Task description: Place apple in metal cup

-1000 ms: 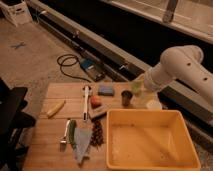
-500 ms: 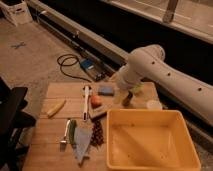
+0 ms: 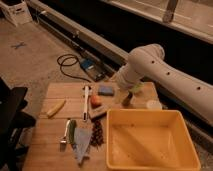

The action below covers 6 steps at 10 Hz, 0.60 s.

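Observation:
The apple (image 3: 95, 101), small and orange-red, lies on the wooden table (image 3: 50, 150) near its middle back, beside a white utensil (image 3: 86, 102). My gripper (image 3: 126, 99) hangs at the end of the white arm (image 3: 150, 62), high over the table's back and about a hand's width right of the apple. The metal cup is partly hidden behind the gripper and wrist. A pale green cup (image 3: 136, 89) shows just behind the wrist. A white cup (image 3: 153, 105) stands to its right.
A large yellow bin (image 3: 150, 142) fills the table's front right. A blue sponge (image 3: 105, 90), a yellow banana-like item (image 3: 56, 107), green vegetables (image 3: 72, 132), dark grapes (image 3: 96, 132) and a grey cloth (image 3: 82, 146) lie around. A black chair (image 3: 10, 120) stands at left.
The arm has swung left from the table's right back corner and lowered its end near the cups. In the last half second it has barely moved.

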Each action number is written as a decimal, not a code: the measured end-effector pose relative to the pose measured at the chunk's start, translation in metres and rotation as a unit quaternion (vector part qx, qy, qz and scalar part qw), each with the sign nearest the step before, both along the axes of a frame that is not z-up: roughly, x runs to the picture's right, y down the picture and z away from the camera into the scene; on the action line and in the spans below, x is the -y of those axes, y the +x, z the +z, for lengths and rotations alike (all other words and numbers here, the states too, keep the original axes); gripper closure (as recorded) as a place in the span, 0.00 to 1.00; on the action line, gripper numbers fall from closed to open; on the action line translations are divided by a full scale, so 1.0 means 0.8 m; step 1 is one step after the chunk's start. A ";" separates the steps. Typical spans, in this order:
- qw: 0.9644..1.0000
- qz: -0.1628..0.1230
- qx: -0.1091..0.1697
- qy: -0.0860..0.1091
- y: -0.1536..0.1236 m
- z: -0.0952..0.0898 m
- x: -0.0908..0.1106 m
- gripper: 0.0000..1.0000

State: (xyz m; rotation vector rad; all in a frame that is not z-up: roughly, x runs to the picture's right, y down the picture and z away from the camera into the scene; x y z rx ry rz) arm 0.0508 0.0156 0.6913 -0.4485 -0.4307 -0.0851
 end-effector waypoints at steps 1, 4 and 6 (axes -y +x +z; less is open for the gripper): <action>1.000 0.005 0.010 -0.006 -0.007 0.016 -0.005 0.28; 0.998 0.012 0.051 -0.031 -0.048 0.091 -0.026 0.28; 0.996 0.018 0.073 -0.043 -0.077 0.134 -0.031 0.28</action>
